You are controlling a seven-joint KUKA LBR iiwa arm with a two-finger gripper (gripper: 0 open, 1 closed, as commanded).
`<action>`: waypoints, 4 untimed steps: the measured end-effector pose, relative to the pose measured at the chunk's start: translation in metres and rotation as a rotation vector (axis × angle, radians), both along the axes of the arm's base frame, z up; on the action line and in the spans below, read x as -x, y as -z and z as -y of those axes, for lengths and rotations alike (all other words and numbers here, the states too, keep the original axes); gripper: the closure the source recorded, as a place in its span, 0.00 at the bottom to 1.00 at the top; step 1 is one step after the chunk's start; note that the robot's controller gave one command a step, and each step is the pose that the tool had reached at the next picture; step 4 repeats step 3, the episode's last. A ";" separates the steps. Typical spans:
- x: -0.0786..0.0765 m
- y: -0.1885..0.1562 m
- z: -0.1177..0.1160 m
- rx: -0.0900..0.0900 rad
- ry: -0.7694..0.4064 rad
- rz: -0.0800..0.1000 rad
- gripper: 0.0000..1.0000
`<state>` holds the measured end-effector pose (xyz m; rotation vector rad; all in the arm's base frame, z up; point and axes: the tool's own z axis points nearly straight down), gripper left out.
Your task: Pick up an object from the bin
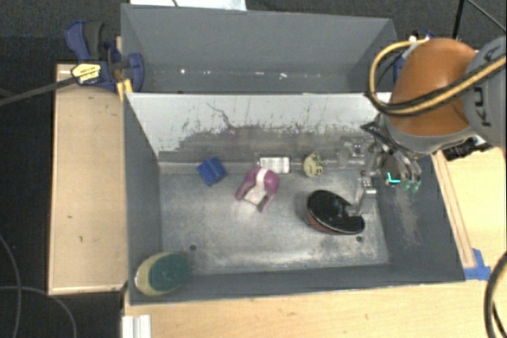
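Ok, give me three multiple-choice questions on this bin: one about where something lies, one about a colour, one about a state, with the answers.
1. Where in the grey metal bin does the round green disc lie?
A. the view's lower-left corner
B. against the back wall
C. the middle of the floor

2. What colour is the small block left of the purple and white piece?
A. red
B. blue
C. yellow

3. How does the black oval object beside the gripper sit?
A. lying on the bin floor
B. hanging outside the bin
C. stacked on the small block

Answers:
1 A: it sits tucked into that corner, apart from the rest.
2 B: it is plainly blue.
3 A: it rests flat on the floor, with the gripper at its right edge.
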<state>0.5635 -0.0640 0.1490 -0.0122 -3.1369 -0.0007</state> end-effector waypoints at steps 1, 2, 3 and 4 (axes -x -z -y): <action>0.040 0.067 -0.004 -0.001 0.036 -0.004 0.00; 0.036 0.062 -0.003 0.001 0.031 0.006 1.00; 0.043 -0.069 -0.019 0.001 0.028 0.015 1.00; 0.043 -0.069 -0.019 0.001 0.028 0.015 1.00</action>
